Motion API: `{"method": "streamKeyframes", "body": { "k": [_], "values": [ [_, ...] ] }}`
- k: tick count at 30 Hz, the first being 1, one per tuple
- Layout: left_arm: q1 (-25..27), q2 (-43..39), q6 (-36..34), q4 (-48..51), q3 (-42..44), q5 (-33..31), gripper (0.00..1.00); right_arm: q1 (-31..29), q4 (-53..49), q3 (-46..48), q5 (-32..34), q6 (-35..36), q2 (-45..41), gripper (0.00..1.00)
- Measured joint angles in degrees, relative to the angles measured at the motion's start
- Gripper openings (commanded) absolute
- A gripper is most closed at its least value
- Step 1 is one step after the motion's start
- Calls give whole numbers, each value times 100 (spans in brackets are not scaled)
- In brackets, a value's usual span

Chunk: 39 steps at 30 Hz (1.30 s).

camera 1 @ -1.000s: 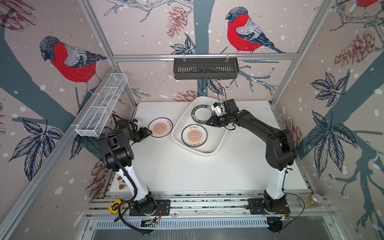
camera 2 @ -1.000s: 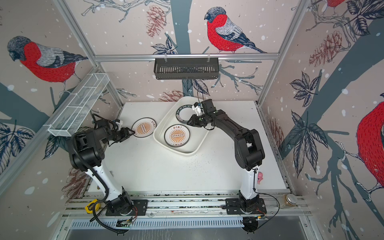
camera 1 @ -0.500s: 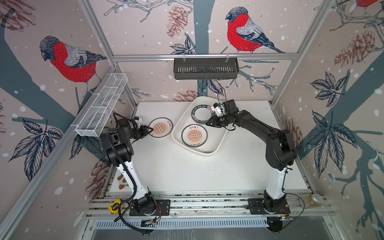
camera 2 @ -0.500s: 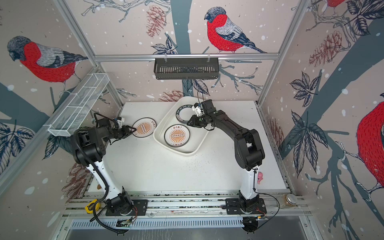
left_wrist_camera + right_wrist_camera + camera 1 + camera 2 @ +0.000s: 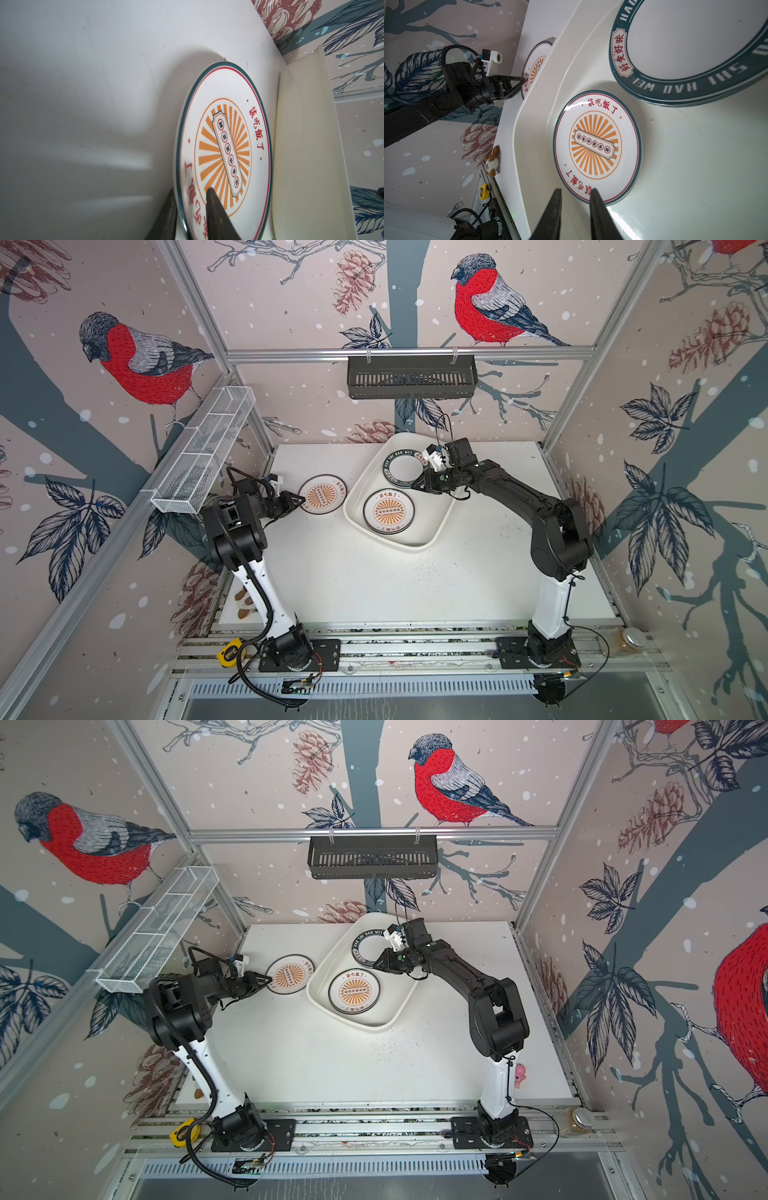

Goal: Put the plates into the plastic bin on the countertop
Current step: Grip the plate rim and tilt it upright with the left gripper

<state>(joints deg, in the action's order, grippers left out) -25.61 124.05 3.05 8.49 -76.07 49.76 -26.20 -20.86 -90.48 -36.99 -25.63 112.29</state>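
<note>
An orange-sunburst plate [image 5: 323, 494] [image 5: 290, 975] [image 5: 224, 145] lies on the countertop [image 5: 374, 580] just left of the plastic bin [image 5: 419, 546] [image 5: 374, 1026] [image 5: 301, 145]. My left gripper [image 5: 302, 499] [image 5: 269, 979] [image 5: 191, 190] is closing on its near rim, one finger under the edge and one on the face. Inside the bin lie another sunburst plate [image 5: 388, 510] [image 5: 596, 147] and green-banded plates [image 5: 405, 469] [image 5: 695, 41] that look stacked. My right gripper [image 5: 415, 486] [image 5: 376, 965] [image 5: 575, 190] hovers over the bin between them, slightly open and holding nothing.
A black slatted basket [image 5: 411, 377] hangs on the back rail. A white wire-mesh basket [image 5: 203, 448] runs along the left frame. A yellow tape measure [image 5: 230, 654] sits on the front rail, a plush toy [image 5: 492, 162] at the table's left edge, and a jar [image 5: 629, 639] at the front right.
My left gripper has reached forward to the plate's rim and its jaws are closing on it. The right arm has not moved.
</note>
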Motion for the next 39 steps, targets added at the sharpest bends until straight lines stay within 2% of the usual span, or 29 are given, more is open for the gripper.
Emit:
{"method": "streamKeyframes", "body": {
  "k": [8,20,32,39],
  "values": [
    [4,7,164,-61,17,-48,19,0,17,0,-4,-9,31,26],
    [11,-164,638,-26,98,61,0,2,33,0,-20,-9,39,26],
    [-2,-599,997,-28,101,-337,0,4,46,0,-44,-11,72,26],
    [-2,-732,1460,-59,72,-275,0,15,76,-20,-61,-9,72,26]
  ]
}}
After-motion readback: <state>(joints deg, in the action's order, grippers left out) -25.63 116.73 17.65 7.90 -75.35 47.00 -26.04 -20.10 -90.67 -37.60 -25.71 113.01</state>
